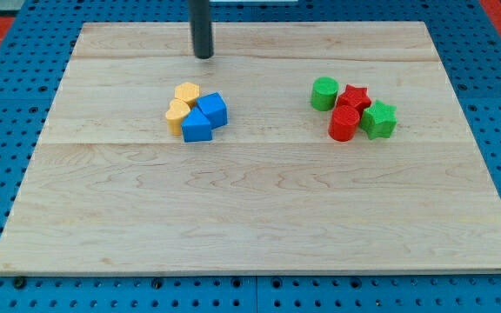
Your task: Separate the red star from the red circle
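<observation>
On the pale wooden counter, the red star block touches the red circle block at the view's right. My tip, a plain rod without fingers, stands well apart, upper left.

A: Where is the red star found?

B: In the right half of the frame, slightly above mid-height. It is seen lying flat, its points outward.

A: And the red circle?

B: A short red cylinder, standing upright, is recorded just below and slightly left of the star.

A: Is a gap observed between them?

B: None is visible; the two are judged to be touching.
</observation>
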Controlling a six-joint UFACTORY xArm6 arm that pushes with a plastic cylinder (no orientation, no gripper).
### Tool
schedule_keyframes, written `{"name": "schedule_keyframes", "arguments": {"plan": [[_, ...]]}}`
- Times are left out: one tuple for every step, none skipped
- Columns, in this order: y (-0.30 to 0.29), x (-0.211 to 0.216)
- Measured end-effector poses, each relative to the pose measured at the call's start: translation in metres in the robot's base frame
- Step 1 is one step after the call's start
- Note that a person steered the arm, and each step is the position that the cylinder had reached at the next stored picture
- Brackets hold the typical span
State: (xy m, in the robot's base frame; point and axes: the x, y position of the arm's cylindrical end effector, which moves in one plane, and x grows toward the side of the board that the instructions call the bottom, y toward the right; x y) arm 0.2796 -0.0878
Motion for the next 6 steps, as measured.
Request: {"name": "schedule_keyframes", "arguments": {"plan": [[0.044,0.042],[0.06,0.082],[0.117,0.111],[0.198,0.106],[0.257,0.08],[0.247,0.037]]}}
